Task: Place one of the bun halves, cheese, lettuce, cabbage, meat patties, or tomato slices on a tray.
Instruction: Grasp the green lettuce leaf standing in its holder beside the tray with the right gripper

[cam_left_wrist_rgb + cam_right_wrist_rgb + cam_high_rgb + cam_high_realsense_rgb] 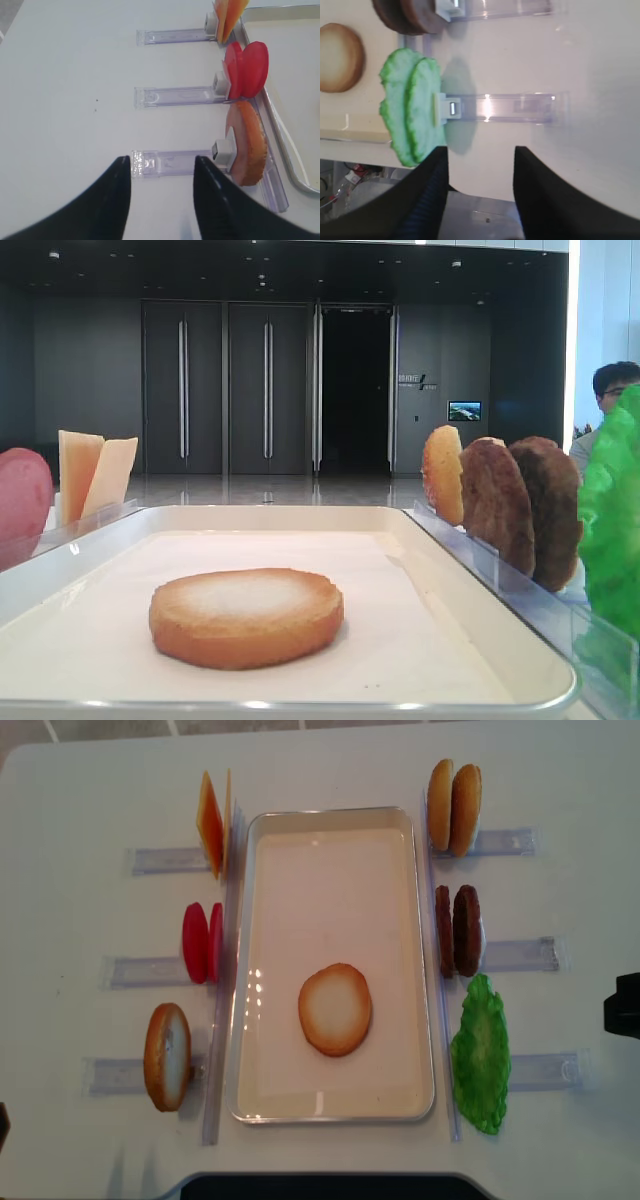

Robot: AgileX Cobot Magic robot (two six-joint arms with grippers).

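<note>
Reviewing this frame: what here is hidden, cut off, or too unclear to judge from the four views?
- Right gripper: right wrist view cuts off the finger bases; overhead shows only a dark corner.
- Left gripper: seen clearly only in the left wrist view; fingers apart, nothing between them.
- Lettuce: front view crops it at the right edge.
- Tomato slices: front view crops them at the left edge.
- Bun half on the tray: underside hidden.

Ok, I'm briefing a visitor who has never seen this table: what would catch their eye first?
Probably the single bun half lying flat, alone on the white tray in the middle. Then the bright green lettuce standing in a clear rack right of the tray, and the red tomato slices upright on its left.
</note>
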